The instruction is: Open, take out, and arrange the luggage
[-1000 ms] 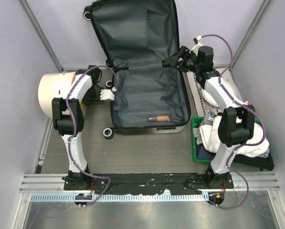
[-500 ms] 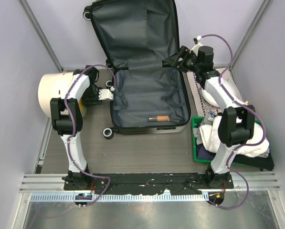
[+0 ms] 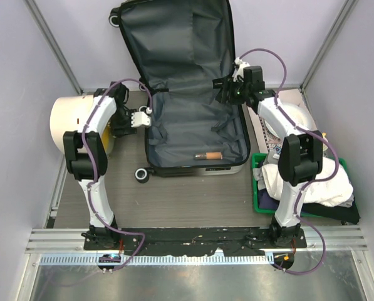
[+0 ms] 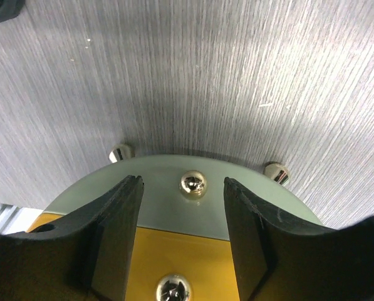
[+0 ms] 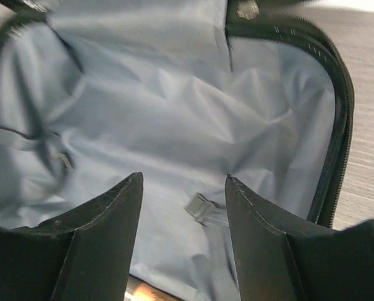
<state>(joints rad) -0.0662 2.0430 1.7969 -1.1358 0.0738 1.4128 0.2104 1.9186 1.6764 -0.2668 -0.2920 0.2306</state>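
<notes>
- Bin: one, cream, on its side at the left edge of the table, outside the luggage.
- Left gripper: sits between bin and luggage, just outside the luggage's left wall. Jaws stand apart, and the wrist view shows nothing between them.
- Luggage: one, at table centre, already open. The base lies flat and the lid stands up against the back wall. Grey lining is exposed in both halves.
- Cylinder: one, small and brown, the only loose item visible in the base. It lies close to the near wall, with its long axis running left to right, parallel to that wall.
- Right gripper: hangs over the far right corner of the base, by the hinge line. Jaws are parted and empty. Its wrist view looks onto the lining and one strap buckle.
- Key relation: the cylinder lies toward the robot and slightly left of the right gripper. From the left gripper it lies to the right and toward the robot. The right gripper is nearer and is over the opening, so it is judged better placed. The jaws would probably need to close across the short axis, near to far.
- Tray: one, green, at the near right, holding white cloth.
- Task state, as judged: opening is done, and removal is not yet complete.
</notes>
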